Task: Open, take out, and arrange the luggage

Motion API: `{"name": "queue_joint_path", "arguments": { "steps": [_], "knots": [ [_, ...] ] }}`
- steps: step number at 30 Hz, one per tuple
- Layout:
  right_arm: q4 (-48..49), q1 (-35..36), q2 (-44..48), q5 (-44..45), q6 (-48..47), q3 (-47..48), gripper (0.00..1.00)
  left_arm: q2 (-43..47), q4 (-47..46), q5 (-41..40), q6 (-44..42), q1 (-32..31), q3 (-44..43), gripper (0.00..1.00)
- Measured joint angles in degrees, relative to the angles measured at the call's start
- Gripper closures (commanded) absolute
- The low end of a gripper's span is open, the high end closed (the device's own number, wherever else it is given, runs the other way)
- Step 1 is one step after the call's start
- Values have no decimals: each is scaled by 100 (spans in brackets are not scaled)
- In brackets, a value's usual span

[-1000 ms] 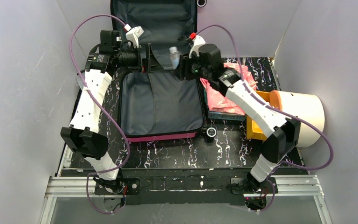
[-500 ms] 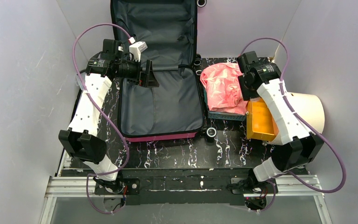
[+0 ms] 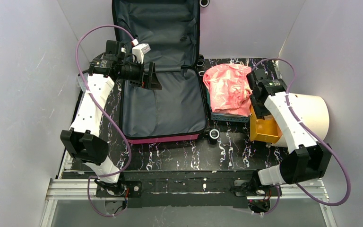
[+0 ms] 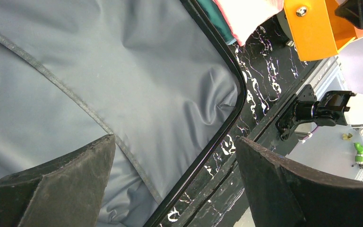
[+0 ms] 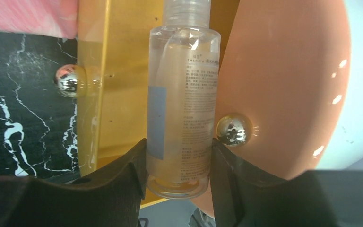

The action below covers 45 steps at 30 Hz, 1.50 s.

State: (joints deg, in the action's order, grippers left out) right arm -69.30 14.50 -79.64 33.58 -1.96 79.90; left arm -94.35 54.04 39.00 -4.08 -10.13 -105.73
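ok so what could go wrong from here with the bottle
The right gripper grips the clear bottle only near its base, so the smooth plastic could pivot or slip. It sits close to the orange box wall and the cream cylinder; lowering could clip either one and knock it loose.

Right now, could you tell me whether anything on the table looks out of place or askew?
The cream cylinder lies on its side at the right edge, mouth toward the orange box. The pink cloth is heaped over the basket, hiding most of it. Nothing looks spilled or broken.
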Motion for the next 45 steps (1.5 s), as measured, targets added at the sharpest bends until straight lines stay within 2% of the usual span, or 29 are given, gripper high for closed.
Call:
{"name": "queue_joint_path", "arguments": {
  "steps": [1, 3, 7, 12, 14, 19, 21, 24, 26, 29, 36, 45],
  "knots": [
    [13, -39, -2, 2, -28, -98, 87, 0, 0, 0, 0, 0, 0, 2],
    [39, -68, 7, -13, -90, -190, 62, -9, 2, -2, 2, 0, 0, 2],
    [195, -66, 66, -46, -197, -354, 39, -55, 0, -2, 15, 0, -7, 2],
    [229, -50, 74, -173, -258, -365, 25, -138, 46, -4, 0, 0, -9, 2],
    [227, -50, 74, -208, -258, -358, 24, -149, 50, -7, -2, 0, -9, 2],
    [177, -28, 74, -260, -295, -162, 38, -162, 83, -22, -2, 0, -9, 2],
    [229, 103, 74, -284, -407, 9, 38, -162, 85, -24, -2, 0, -9, 2],
    [472, 841, 116, -483, -955, 96, 34, -162, 87, -31, -4, 0, -9, 2],
    [688, 1561, 181, -658, -1613, -46, 33, -166, 87, -35, -11, 0, -17, 2],
    [925, 2076, 310, -990, -2667, -378, 32, -175, 85, -35, -31, 0, -22, 2],
    [988, 1746, -125, -892, -4579, -581, 34, -181, 85, -28, -68, 0, -22, 2],
    [1115, 1484, -448, -595, -5359, -968, 38, -181, 85, 4, -85, 0, -22, 2]
  ]
}}
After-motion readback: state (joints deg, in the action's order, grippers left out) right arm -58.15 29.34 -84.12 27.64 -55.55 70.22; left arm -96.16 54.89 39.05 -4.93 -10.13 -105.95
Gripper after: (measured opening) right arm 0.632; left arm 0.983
